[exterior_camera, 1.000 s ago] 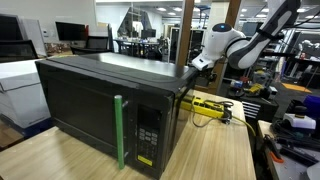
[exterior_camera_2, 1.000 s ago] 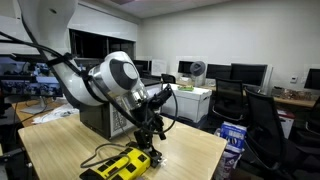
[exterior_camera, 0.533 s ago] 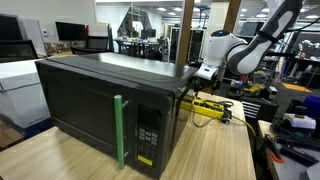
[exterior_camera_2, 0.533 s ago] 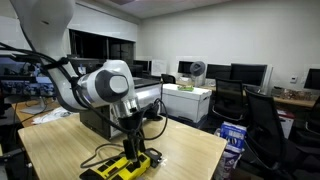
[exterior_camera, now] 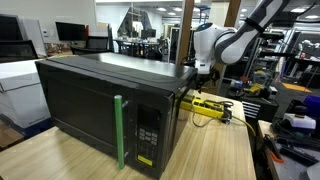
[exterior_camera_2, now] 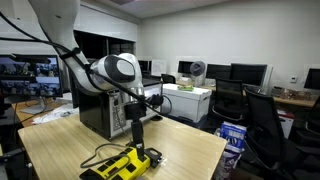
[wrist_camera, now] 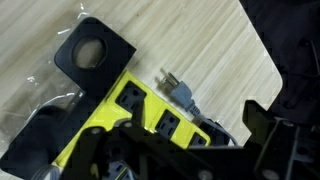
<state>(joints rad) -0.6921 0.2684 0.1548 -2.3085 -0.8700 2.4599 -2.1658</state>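
A yellow power strip with black sockets lies on the light wooden table; it shows in both exterior views. A grey plug rests beside it, and a black end bracket with a round hole lies at its end. My gripper hangs open above the strip with nothing between its fingers. In the exterior views the gripper points down, clear of the strip.
A black microwave with a green door handle fills the table beside the arm, its back corner close to the gripper. The table edge lies just beyond the strip. Office chairs and desks stand further off.
The arm has swung round and the gripper has come down a little above the power strip, moving closer to the microwave. The jaws stayed open.
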